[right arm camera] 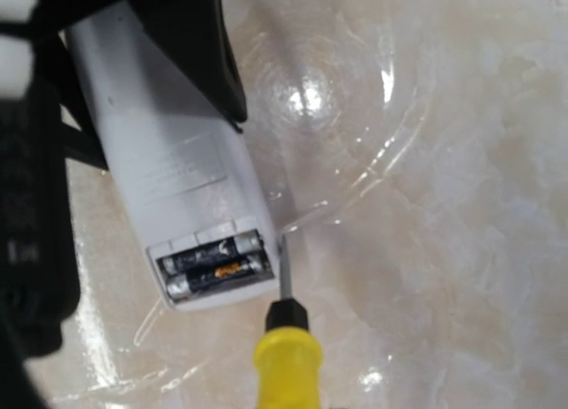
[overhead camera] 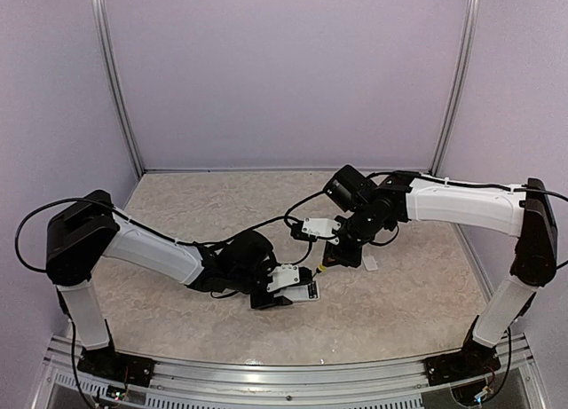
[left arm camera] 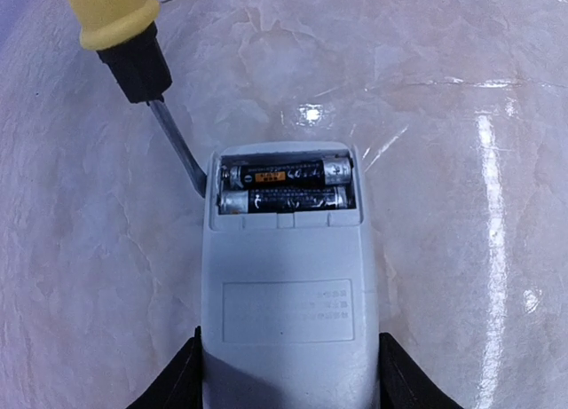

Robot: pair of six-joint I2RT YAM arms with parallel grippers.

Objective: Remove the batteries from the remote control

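Left hand (overhead camera: 284, 291) grips the remote control (left arm camera: 288, 285) above the bench (overhead camera: 177, 209) middle, both batteries (left arm camera: 286, 187) seated in the open bay — right hand (overhead camera: 344, 247), closed on the screwdriver (left arm camera: 133, 50), should likely lever one battery end up gently, sparing the casing.

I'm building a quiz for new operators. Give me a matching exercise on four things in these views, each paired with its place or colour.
Things:
1. batteries
2. remote control
3. screwdriver
4. small white cover piece

Place or colour:
A. yellow handle
B. side by side in the open compartment
C. lying loose on the table
D. gripped between the left fingers

Pairs: 1-B, 2-D, 3-A, 4-C
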